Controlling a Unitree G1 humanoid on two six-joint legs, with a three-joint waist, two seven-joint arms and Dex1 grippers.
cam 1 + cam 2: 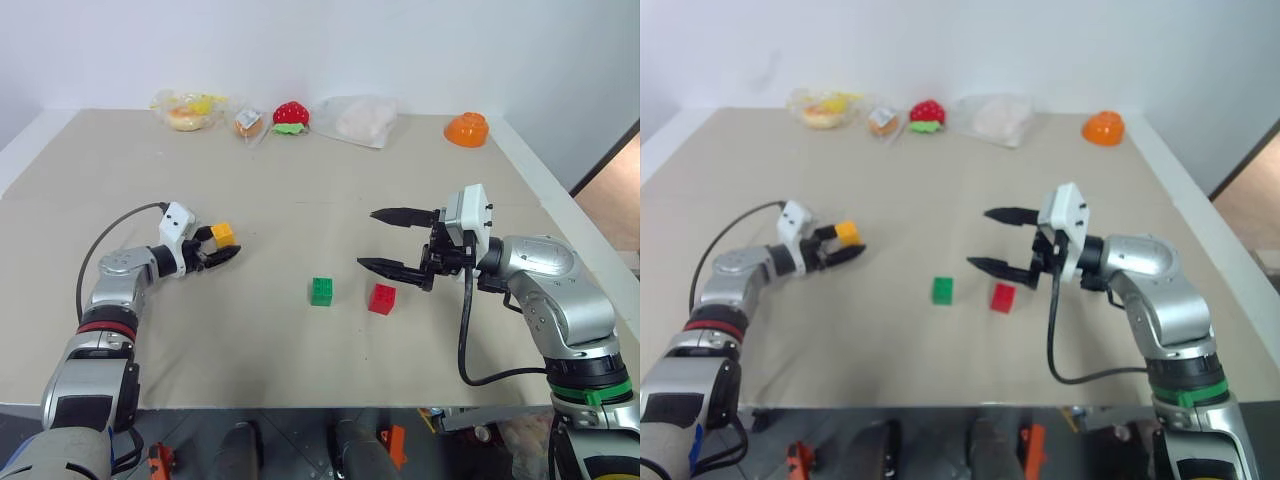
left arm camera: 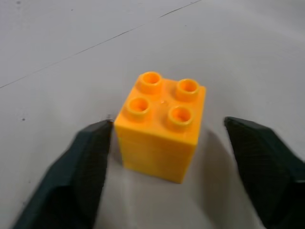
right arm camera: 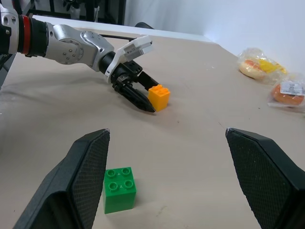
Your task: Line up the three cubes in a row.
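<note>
A: Fingers of the left gripper (image 2: pixel 157 157) are flanking the yellow-orange cube (image 2: pixel 161 126), one black finger (image 2: pixel 78 171) touching or nearly touching one side face, the other standing off from the opposite face with a gap showing. They are not gripping it yet.

B: And the left arm's pose?

A: It is reaching forward low over the table (image 1: pixel 300 170), the gripper pointing slightly downward and toward the middle.

B: How is the cube looking?

A: It is sitting upright on the table with four round studs on top, a little taller than wide, its sides looking smooth.

B: Where is it lying in the wider scene?

A: It is lying on the left part of the table, well apart from the green cube (image 1: pixel 322 291) and the red cube (image 1: pixel 382 298), which are sitting near each other toward the near middle, both studs up.

B: What is the right gripper (image 1: pixel 385 240) doing?

A: It is hovering above the table with its fingers spread wide and holding nothing, pointing toward the robot's left. The red cube is lying just below and nearer the robot than the lower fingertip; the green cube is sitting farther to the left.

B: Anything else on the table?

A: Along the far edge, a strawberry toy (image 1: pixel 291 116), bagged food items (image 1: pixel 187 110) and an orange bowl (image 1: pixel 467 129) are resting.
</note>
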